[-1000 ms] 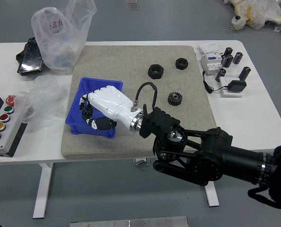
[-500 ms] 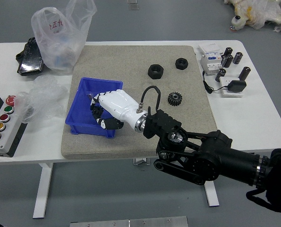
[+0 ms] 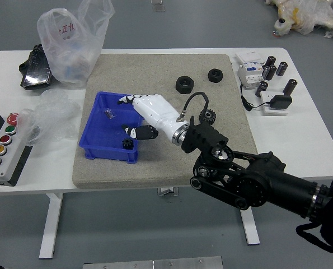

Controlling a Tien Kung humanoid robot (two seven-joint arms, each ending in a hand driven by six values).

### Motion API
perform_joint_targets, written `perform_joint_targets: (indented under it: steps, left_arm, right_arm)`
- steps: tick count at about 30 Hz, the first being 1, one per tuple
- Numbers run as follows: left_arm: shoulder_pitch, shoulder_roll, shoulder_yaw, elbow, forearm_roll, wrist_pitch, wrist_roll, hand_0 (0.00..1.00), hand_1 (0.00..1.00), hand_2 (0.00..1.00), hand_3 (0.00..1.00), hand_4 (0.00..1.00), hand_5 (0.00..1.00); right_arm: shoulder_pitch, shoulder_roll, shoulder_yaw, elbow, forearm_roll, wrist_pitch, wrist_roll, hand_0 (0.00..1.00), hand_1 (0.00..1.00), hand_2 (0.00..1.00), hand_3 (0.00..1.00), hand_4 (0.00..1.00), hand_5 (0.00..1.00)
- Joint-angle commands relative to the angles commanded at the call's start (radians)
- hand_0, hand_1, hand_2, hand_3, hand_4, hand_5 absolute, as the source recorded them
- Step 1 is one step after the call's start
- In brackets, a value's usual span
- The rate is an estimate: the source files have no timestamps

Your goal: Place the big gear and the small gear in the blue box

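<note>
The small gear (image 3: pixel 127 144) lies in the blue box (image 3: pixel 88 152), in its near right corner, just on the robot's side of the lower fingers (image 3: pixel 143 133) of the right hand (image 3: pixel 156 114). Those fingers and the upper one are parted, with a wide gap between them, and have hold of nothing. They reach in over the box's right side; whether they touch it, I cannot tell. A small shiny piece (image 3: pixel 109 114) lies in the box, left of the fingertips.

The big gear (image 3: pixel 209 116) is outside the box, on the beige mat (image 3: pixel 104 178), right of the fingers and partly hidden behind the hand's cable. Two black hex nuts (image 3: pixel 184 84) stand on the mat too, beyond the fingers and to their right.

Farther left of the fingers are crumpled clear plastic (image 3: pixel 51 115) and a button box (image 3: pixel 4 150); a plastic bag (image 3: pixel 74 47) stands beyond them to the left. Well to their right, black cylinders (image 3: pixel 290 87) stand near a black adapter (image 3: pixel 280 102).
</note>
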Motion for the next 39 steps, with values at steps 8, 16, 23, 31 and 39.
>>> perform_joint_targets:
  steps: [8,16,23,31,39]
  left_arm:
    - [0.001,0.003,-0.002,0.001,0.002,0.002,0.0,0.726,0.553,0.537,0.665,0.678,0.474]
    - [-0.004,0.0,0.006,0.0,-0.006,0.001,-0.003,0.726,0.552,0.536,0.665,0.678,0.474]
    - [-0.004,0.002,0.006,0.001,-0.004,0.001,-0.005,0.726,0.553,0.535,0.666,0.679,0.475]
    - [-0.003,-0.001,0.008,0.001,-0.006,0.001,-0.004,0.725,0.552,0.537,0.665,0.679,0.475]
    - [-0.004,-0.002,0.009,0.001,-0.008,0.001,-0.006,0.726,0.552,0.535,0.665,0.679,0.475]
  right_arm:
    - [-0.007,-0.068,0.109,-0.139,0.034,0.032,-0.027,0.554,0.756,0.822,0.848,0.738,0.323]
    - [-0.029,-0.076,0.1,-0.201,0.046,0.099,-0.058,0.597,0.793,0.894,0.934,0.979,0.562]
    - [-0.029,-0.083,0.096,-0.23,0.042,0.12,-0.052,0.608,0.802,0.902,0.943,0.998,0.706]
    - [-0.026,-0.089,0.081,-0.28,0.04,0.124,-0.052,0.604,0.781,0.868,0.902,0.998,0.707]
    - [-0.029,-0.086,0.022,-0.322,0.079,0.108,-0.064,0.566,0.711,0.727,0.82,0.863,0.419]
